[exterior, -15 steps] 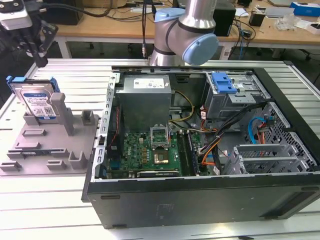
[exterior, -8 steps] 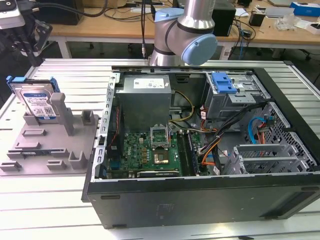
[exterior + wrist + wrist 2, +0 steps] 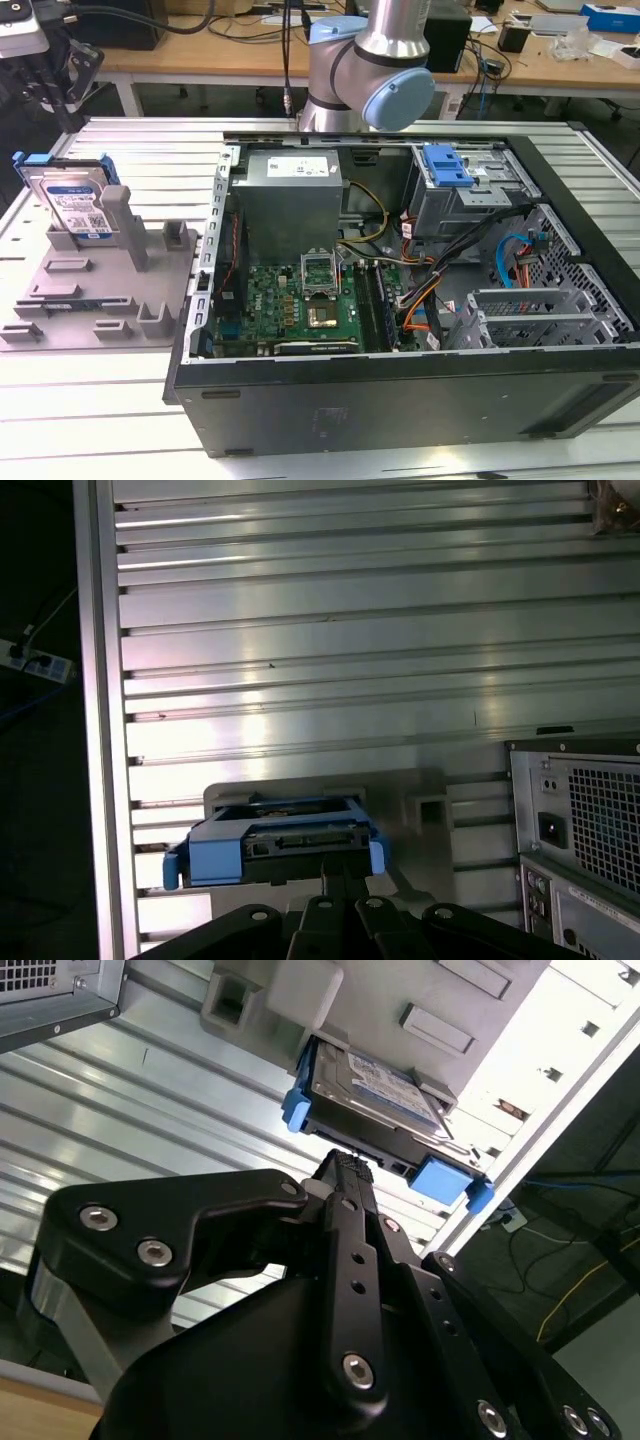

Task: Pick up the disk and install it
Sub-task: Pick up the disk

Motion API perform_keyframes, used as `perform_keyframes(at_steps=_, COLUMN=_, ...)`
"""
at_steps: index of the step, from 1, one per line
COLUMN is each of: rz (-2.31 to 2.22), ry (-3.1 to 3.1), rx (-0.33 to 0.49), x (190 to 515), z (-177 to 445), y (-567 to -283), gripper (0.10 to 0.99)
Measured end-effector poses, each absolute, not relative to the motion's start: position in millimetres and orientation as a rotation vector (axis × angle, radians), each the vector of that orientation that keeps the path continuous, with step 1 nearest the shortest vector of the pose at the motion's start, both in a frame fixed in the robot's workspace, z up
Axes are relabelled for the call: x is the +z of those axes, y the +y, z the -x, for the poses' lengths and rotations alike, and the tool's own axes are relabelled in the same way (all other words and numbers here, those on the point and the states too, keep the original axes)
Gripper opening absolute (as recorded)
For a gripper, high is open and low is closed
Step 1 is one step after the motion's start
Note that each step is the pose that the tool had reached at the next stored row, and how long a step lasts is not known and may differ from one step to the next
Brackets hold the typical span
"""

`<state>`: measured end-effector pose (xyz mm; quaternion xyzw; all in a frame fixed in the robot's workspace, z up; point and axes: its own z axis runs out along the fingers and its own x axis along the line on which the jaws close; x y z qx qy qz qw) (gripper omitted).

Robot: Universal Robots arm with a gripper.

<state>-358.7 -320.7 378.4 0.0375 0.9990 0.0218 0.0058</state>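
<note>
The disk [image 3: 75, 200], a silver hard drive with a white-and-blue label and blue carrier rails, stands on edge in a grey fixture [image 3: 100, 300] at the exterior view's left. My gripper [image 3: 50, 95] hangs just above it. In both wrist views the black fingers [image 3: 345, 1175] lie pressed together, shut on nothing. They point at the disk's [image 3: 380, 1085] connector edge. Whether the tips touch that edge of the disk [image 3: 280, 840] I cannot tell.
An open computer case [image 3: 400, 400] lies right of the fixture, with a motherboard, a power supply and cables inside. A grey drive cage with a blue latch piece [image 3: 445, 165] sits at its far side. The ribbed aluminium table [image 3: 350, 680] ends close beyond the fixture.
</note>
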Motion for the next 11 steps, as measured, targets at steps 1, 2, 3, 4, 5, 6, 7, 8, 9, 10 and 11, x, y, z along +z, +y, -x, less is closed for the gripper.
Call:
perform_keyframes(at_steps=1, rz=-0.118, ry=3.127, rx=0.068, x=378.4, z=358.7, y=-320.7, gripper=0.106)
perform_keyframes(at_steps=2, rz=-0.118, ry=3.127, rx=0.068, x=378.4, z=358.7, y=-320.7, gripper=0.106)
perform_keyframes(at_steps=3, rz=-0.118, ry=3.127, rx=0.068, x=378.4, z=358.7, y=-320.6, gripper=0.106)
perform_keyframes(at_steps=4, rz=-0.117, ry=3.127, rx=0.068, x=378.4, z=358.7, y=-320.6, gripper=0.106)
perform_keyframes(at_steps=5, rz=-0.116, ry=3.127, rx=0.068, x=378.4, z=358.7, y=-320.6, gripper=0.106)
perform_keyframes(at_steps=6, rz=-0.101, ry=3.128, rx=0.068, x=378.2, z=358.7, y=-320.5, gripper=0.106)
perform_keyframes(at_steps=7, rz=-0.063, ry=3.129, rx=0.068, x=378.0, z=358.7, y=-320.4, gripper=0.106)
perform_keyframes(at_steps=8, rz=-0.035, ry=3.130, rx=0.069, x=377.7, z=358.8, y=-320.4, gripper=0.106)
perform_keyframes(at_steps=9, rz=0.038, ry=3.131, rx=0.069, x=376.9, z=358.7, y=-320.4, gripper=0.106)
perform_keyframes(at_steps=10, rz=0.096, ry=3.131, rx=0.069, x=376.1, z=358.7, y=-320.4, gripper=0.106)
perform_keyframes(at_steps=11, rz=0.131, ry=3.130, rx=0.069, x=375.7, z=358.7, y=-320.4, gripper=0.106)
